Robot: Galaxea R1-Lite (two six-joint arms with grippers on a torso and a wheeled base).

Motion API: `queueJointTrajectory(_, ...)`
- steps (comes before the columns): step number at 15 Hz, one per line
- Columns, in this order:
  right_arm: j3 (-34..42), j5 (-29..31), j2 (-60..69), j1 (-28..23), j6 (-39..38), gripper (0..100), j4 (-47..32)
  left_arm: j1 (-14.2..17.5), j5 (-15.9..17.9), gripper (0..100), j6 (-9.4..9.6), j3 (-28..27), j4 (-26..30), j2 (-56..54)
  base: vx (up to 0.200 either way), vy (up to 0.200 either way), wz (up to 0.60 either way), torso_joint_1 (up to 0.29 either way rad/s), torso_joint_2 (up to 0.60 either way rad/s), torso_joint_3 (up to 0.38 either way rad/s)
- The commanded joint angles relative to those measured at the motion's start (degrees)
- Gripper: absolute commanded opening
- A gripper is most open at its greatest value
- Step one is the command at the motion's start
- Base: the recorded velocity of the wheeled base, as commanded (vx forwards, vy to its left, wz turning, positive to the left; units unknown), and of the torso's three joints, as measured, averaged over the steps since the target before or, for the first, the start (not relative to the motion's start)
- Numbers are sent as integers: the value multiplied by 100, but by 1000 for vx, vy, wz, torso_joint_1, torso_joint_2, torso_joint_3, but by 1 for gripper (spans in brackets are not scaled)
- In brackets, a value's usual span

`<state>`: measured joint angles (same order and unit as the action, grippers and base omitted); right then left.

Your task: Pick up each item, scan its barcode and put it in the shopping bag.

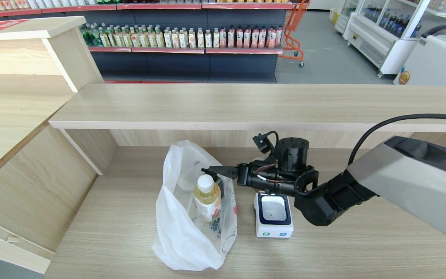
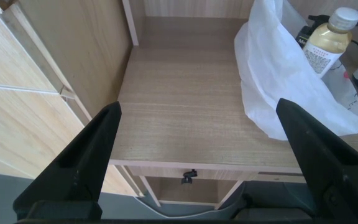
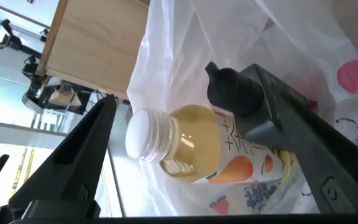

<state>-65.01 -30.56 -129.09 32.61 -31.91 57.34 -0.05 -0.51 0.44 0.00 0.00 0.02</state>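
Right claw (image 1: 212, 176) is at the mouth of the white shopping bag (image 1: 180, 232), which stands on the wooden table (image 1: 343, 240). Its jaws are spread wide and nothing is clamped. The bottle (image 1: 207, 197) stands upright in the bag: white cap, pale yellow drink, label with fruit print. It sits just below the claw tips.

The head view also gives the layout. The white barcode scanner (image 1: 273, 217), with a dark-framed window facing up, sits on the table just beside the bag, under the right wrist. A raised counter ledge (image 1: 246, 104) runs behind. Farther back are store shelves with rows of bottles (image 1: 184, 37), an orange trolley (image 1: 294, 35) and chest freezers (image 1: 385, 38).

The right wrist view adds the close-up. The bottle (image 3: 191, 146) lies between the two fingers of the right claw (image 3: 161, 87). A black bottle beside it overlaps its label, and I cannot tell if it touches. One finger stands apart from the cap. Bag plastic (image 3: 185, 37) is all around.

The left wrist view adds the other side. The left claw (image 2: 199, 107) has its jaws wide apart and holds nothing. It hangs off the near edge of the table (image 2: 179, 124), well apart from the bag (image 2: 272, 81). The bottle (image 2: 325, 40) is seen through the bag opening, tilted in this picture.
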Motion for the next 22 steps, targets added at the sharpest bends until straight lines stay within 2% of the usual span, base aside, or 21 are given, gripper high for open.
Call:
queueJointTrajectory(1,498,-2,498,-27,-113,100,40,-4,-2,100,0,0,0,-2,0,0,0,0,0,0)
queueJointTrajectory(5,1702,-38,1817,-132,-465,100,-13,5,-2,100,0,0,0,-2,0,0,0,0,0,0)
queueJointTrajectory(8,2810,-11,3100,-132,-236,100,-4,-4,-2,100,0,0,0,-2,0,0,0,0,0,0)
queueJointTrajectory(11,4269,-2,4559,-554,1697,100,-4,-4,-2,100,0,0,0,-2,0,0,0,0,0,0)
queueJointTrajectory(12,4427,-2,4735,-651,1961,100,-13,-4,-2,100,0,0,0,-2,0,0,0,0,0,0)
queueJointTrajectory(13,5121,15,5473,-1125,3025,100,-145,-4,-2,100,0,0,0,-2,0,0,0,0,0,0)
queueJointTrajectory(14,5561,103,5904,-1486,3666,100,-233,-4,-2,100,0,0,0,-2,0,0,0,0,0,0)
queueJointTrajectory(15,6044,815,6308,-1899,4088,100,-294,5,-2,100,0,0,0,-2,0,0,0,0,0,0)
queueJointTrajectory(16,6475,1870,6800,-2013,4053,100,-435,-4,-2,100,0,0,0,-2,0,0,0,0,0,0)
queueJointTrajectory(17,6501,2661,7468,-2004,3736,100,-1314,-4,-2,100,0,0,0,-2,0,0,0,0,0,0)
queueJointTrajectory(18,6492,2977,8382,-1934,3367,100,-2465,-4,-2,100,0,0,0,-2,0,0,0,0,0,0)
queueJointTrajectory(20,6501,3337,9797,-2004,3315,100,-3915,-4,-2,100,0,0,0,-2,0,0,0,0,0,0)
queueJointTrajectory(21,6501,3408,10817,-2206,3297,100,-4838,-4,-2,100,0,0,0,-2,0,0,0,0,0,0)
queueJointTrajectory(22,6501,3417,11494,-2417,3262,100,-5427,-4,-2,100,0,0,0,-2,0,0,0,0,0,0)
